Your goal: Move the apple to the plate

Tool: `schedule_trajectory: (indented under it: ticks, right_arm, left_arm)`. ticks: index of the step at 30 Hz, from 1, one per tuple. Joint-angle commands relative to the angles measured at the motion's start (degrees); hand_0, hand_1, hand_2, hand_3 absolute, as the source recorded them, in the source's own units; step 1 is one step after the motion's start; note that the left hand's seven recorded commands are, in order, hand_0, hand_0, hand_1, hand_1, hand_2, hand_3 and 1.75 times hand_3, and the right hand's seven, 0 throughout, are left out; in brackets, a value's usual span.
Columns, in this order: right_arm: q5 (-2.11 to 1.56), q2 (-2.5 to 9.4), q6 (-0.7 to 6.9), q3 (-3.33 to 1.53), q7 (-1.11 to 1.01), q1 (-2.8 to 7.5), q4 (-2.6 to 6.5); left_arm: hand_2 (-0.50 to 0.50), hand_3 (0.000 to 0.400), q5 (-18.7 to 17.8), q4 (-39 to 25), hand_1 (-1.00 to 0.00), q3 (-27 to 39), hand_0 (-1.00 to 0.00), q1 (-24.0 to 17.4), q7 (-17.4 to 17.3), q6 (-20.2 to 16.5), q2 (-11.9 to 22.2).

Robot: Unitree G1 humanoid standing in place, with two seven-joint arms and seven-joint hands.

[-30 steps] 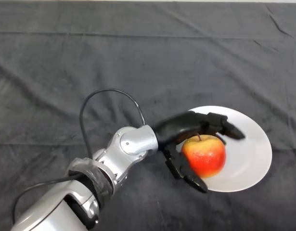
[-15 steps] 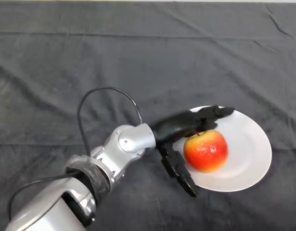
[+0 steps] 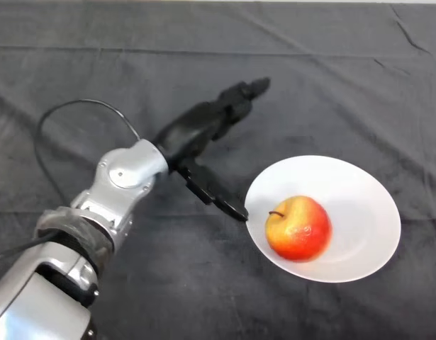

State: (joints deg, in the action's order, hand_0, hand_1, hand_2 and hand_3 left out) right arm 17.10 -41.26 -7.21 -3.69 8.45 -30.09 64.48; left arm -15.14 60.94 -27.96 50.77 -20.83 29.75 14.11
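Our robot hand (image 3: 196, 131) hangs wide open and empty above the worktop (image 3: 97, 64), left of the plate (image 3: 370, 205) holding the apple (image 3: 298, 228).

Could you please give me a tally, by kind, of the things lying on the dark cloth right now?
apple: 1
plate: 1
Total: 2
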Motion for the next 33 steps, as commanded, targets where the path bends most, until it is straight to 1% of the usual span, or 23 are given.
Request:
schedule_trajectory:
  ticks: [1, 11, 18, 22, 26, 33]
  right_arm:
    - [1.32, 3.14, 0.54, -1.69, -0.55, 4.51, 2.68]
    - [1.30, 3.14, 0.56, -1.68, -0.55, 4.54, 2.62]
    - [1.29, 3.14, 0.59, -1.68, -0.56, 4.57, 2.57]
    - [1.29, 3.14, 0.60, -1.67, -0.56, 4.59, 2.53]
    - [1.28, 3.14, 0.62, -1.67, -0.57, 4.61, 2.49]
    - [1.26, 3.14, 0.65, -1.66, -0.58, 4.64, 2.43]
  left_arm:
    - [0.00, 0.000, -1.56, 1.73, 0.00, 2.74, 0.00, -0.29, 1.07, 1.22, 3.02]
    - [0.00, 0.000, -3.59, 3.00, 0.00, 10.28, 0.00, -4.49, 0.86, 2.67, 7.11]
    - [0.00, 0.000, -4.94, 3.87, 0.00, 15.15, 0.00, -8.78, 1.23, 3.26, 9.05]
    - [0.00, 0.000, -5.72, 4.44, 0.00, 17.67, 0.00, -10.55, 1.83, 2.61, 9.30]
    - [0.00, 0.000, -7.09, 4.94, 0.00, 20.60, 0.00, -13.19, 1.56, 2.14, 10.23]
    - [0.00, 0.000, -9.51, 6.07, 0.00, 25.76, 0.00, -14.44, 2.42, -1.47, 11.63]
